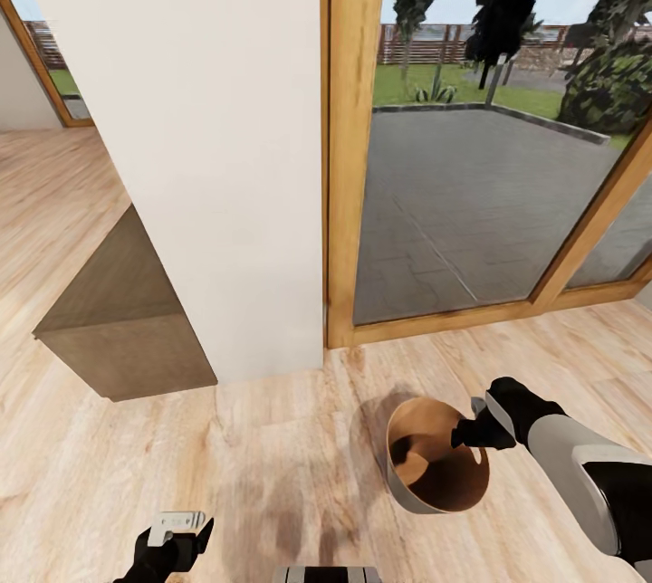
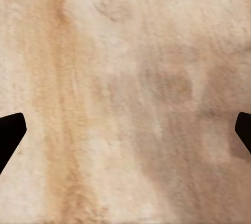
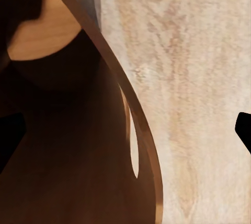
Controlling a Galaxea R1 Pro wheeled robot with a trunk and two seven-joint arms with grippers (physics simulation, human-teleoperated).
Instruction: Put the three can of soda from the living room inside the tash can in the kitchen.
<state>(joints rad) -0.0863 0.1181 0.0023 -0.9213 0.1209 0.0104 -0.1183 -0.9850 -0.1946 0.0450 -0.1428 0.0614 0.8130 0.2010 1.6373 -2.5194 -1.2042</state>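
The tash can [image 1: 405, 488] stands on the light wood floor, pale grey outside and brown inside, and I see only shadow on its bottom. My right gripper [image 1: 467, 431] hangs over its right rim, open. In the right wrist view the bin's brown inner wall [image 3: 78, 156] and rim pass between the spread fingers of the right gripper [image 3: 125, 130], which hold nothing. My left gripper [image 1: 184, 530] is low at the near left, open over bare floor, as the left wrist view shows [image 2: 125, 135]. The cans of soda are out of view.
A white wall pillar [image 1: 208, 157] rises ahead, with a low wooden cabinet [image 1: 127, 320] against its left side. Right of it, a wood-framed glass door [image 1: 340, 157] looks onto a paved patio [image 1: 462, 203]. Light wood floor [image 1: 109, 456] surrounds the bin.
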